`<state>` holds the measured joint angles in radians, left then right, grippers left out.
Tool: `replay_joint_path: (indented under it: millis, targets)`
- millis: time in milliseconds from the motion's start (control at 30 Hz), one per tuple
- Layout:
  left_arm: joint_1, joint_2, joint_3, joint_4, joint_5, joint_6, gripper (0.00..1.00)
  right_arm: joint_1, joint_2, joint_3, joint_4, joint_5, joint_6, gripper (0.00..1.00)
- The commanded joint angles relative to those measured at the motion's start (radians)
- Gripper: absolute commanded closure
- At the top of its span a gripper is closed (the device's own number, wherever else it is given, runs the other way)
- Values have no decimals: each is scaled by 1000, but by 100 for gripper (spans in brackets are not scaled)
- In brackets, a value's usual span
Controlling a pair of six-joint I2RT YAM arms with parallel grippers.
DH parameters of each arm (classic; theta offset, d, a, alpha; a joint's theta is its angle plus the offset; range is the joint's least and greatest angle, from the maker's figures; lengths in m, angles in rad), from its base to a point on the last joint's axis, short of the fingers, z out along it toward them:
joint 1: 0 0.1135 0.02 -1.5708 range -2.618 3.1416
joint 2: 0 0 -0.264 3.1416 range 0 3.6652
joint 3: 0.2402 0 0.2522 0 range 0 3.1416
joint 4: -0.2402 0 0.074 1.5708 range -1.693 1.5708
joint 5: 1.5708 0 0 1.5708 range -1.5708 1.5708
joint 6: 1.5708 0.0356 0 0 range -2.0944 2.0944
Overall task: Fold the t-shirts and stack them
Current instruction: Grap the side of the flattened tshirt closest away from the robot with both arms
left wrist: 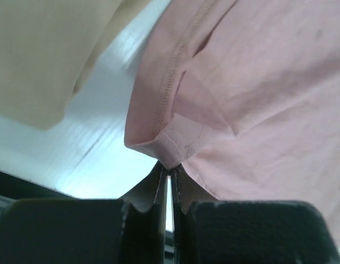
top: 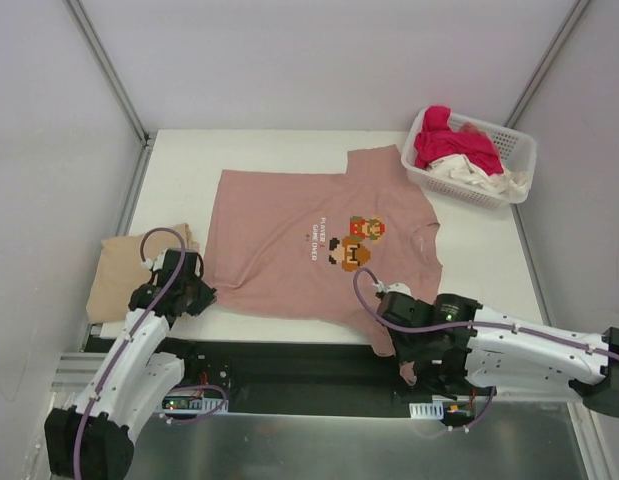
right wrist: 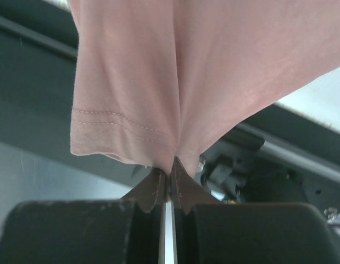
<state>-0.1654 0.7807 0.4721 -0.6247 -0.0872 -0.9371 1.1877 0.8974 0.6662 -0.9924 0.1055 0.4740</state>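
The dusty pink t-shirt with a pixel-game print lies spread flat on the white table. My left gripper is shut on its near left corner; the left wrist view shows the gripper pinching a folded bit of pink shirt. My right gripper is shut on a sleeve that hangs over the table's near edge; the right wrist view shows the gripper with pink cloth bunched above it. A folded tan t-shirt lies at the near left, also in the left wrist view.
A white latticed basket stands at the back right corner, holding a magenta-red shirt and a cream one. White walls close in the table. A dark gap and metal frame run below the table's near edge.
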Motion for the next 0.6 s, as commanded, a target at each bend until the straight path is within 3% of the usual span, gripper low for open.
replay_joint_path:
  millis: [0,133,233,333,567]
  targets:
    - [-34,-173,0,-177,29,-98,100,117,-32,39,-184,-90,130,99]
    - [-39,-285,25,-259,26,-106,100,184,1,82,-219,-95,132,99]
    - [-37,-265,33,-268,29,-106,100,181,8,134,-285,-4,121,99]
    - [-37,-215,52,-259,14,-106,100,112,6,170,-304,48,54,99]
    - [-37,-74,131,-95,32,-72,100,-212,92,282,-269,105,-225,99]
